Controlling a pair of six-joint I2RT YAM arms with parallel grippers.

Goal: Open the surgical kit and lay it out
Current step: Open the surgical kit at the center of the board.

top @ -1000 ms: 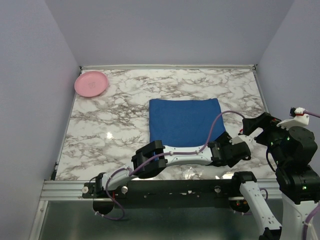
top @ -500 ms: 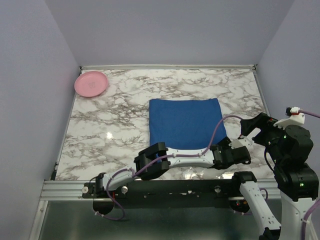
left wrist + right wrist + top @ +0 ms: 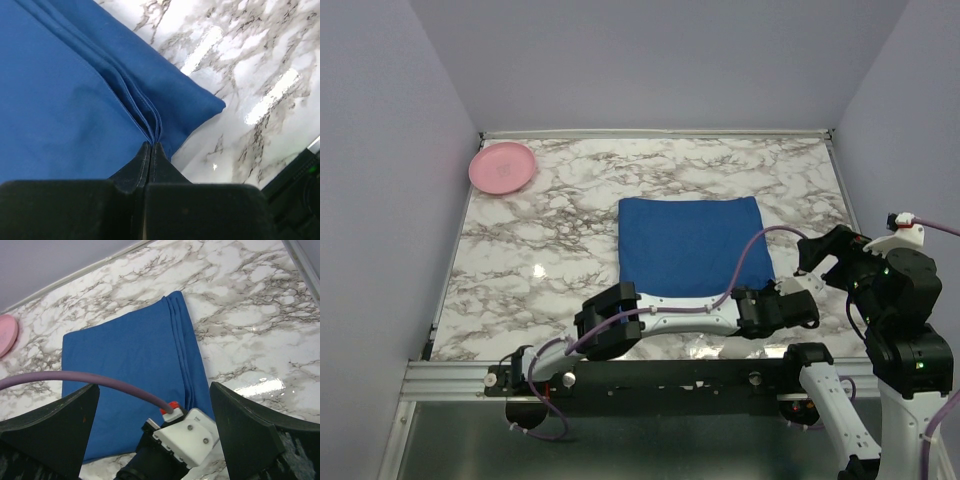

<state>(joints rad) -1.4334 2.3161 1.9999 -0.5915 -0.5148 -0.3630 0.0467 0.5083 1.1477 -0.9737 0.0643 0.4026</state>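
Judging by its soft rounded corner and the thin ridges of its stacked edges, the wrap [image 3: 690, 245] is light, limp woven cloth. It should drape and slide rather than hold a shape, and it has little grip on the glossy marbled table [image 3: 550, 250]. The wrap lies folded into a flat royal-blue rectangle at the middle of the table, towards the right, with several layers showing along its right edge. None of its contents can be seen, and no bulge gives them away. Anything hard inside would add weight and could slip out if a layer is lifted too steeply. The best hold is probably the top layer alone, near the near-right corner where the edges fan apart, peeled low and outward. The left gripper [image 3: 151, 145] is there now, its matte black jaws pressed together with the tips on those stacked edges. It seems to nip the cloth, though how many layers it has caught cannot be told. The right gripper [image 3: 154, 390] hangs above the near-right side with its jaws spread wide, holding nothing. A smooth purple cable [image 3: 75, 377] crosses its view.
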